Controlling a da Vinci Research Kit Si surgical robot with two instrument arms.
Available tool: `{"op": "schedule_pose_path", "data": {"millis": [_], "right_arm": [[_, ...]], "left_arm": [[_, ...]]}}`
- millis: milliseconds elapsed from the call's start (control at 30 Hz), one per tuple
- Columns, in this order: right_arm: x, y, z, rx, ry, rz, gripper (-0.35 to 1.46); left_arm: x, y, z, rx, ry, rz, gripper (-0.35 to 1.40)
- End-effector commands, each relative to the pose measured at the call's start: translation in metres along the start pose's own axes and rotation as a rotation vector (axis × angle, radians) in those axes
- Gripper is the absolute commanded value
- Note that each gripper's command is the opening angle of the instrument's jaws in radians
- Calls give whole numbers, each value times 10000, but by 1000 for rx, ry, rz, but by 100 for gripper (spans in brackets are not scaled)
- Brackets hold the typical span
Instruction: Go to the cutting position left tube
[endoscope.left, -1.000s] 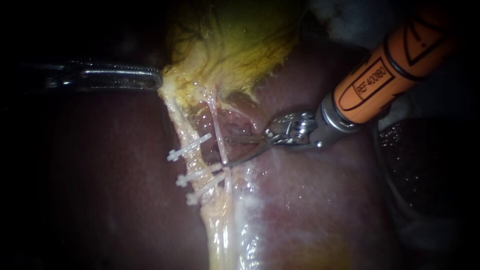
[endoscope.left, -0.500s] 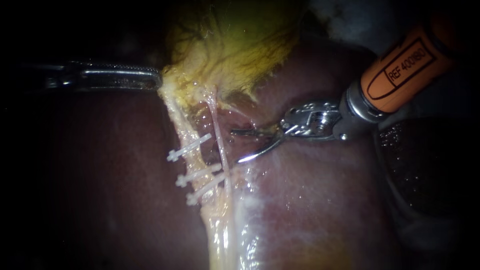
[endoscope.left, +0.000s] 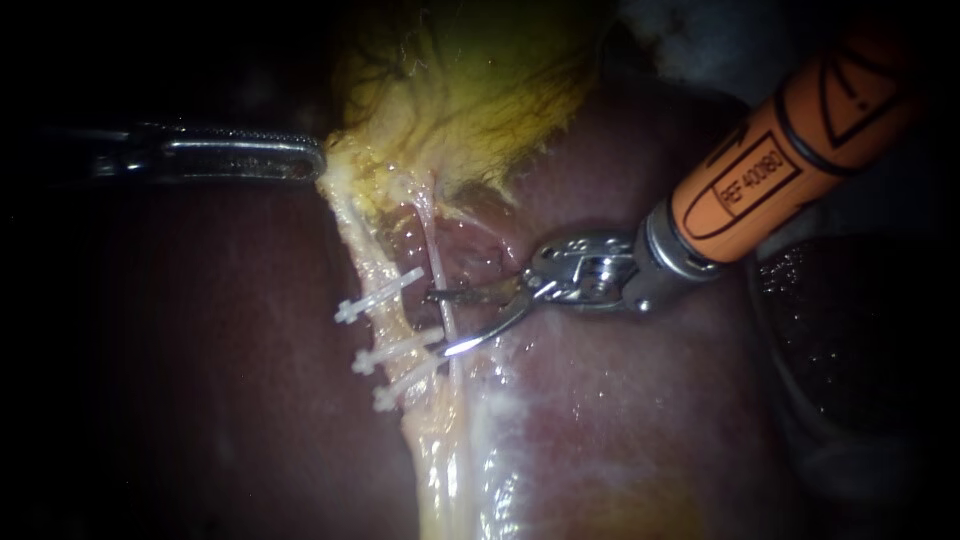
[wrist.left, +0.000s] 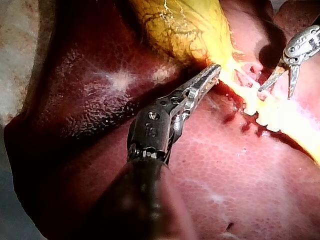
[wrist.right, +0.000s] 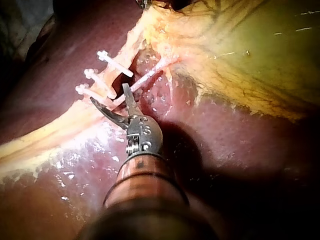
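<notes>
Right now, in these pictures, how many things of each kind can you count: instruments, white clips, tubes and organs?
Instruments: 2, the left instrument and the right instrument
White clips: 3
Tubes: 2, the left tube and the right tube
Gallbladder: 1
Liver: 1
Total: 9

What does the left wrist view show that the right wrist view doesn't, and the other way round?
Only the left wrist view: the left tool, jaws shut on the edge of the gallbladder. Only the right wrist view: all three clips seen one by one, and a thin tube passing between the open jaws of the right tool. Both: the right tool, open, at the clips, plus gallbladder and liver.
</notes>
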Motion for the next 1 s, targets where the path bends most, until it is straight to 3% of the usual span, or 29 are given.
{"op": "schedule_pose_path", "data": {"millis": [33, 300, 533, 800, 1000], "right_arm": [[-3, 3, 3, 0, -3, 3, 125], [-16, 22, 9, -5, -7, 12, 125], [-16, 34, 17, 0, 14, 27, 125], [-6, 37, 28, 148, 40, 73, 125], [2, 40, 39, 195, 66, 105, 124]], "left_arm": [[0, 0, 0, 0, 0, 0, -35], [0, 0, 0, 0, 0, 0, -35], [0, 0, 0, 0, 0, 0, -35], [0, 0, 0, 0, 0, 0, -35], [0, 0, 0, 0, 0, 0, -35]]}}
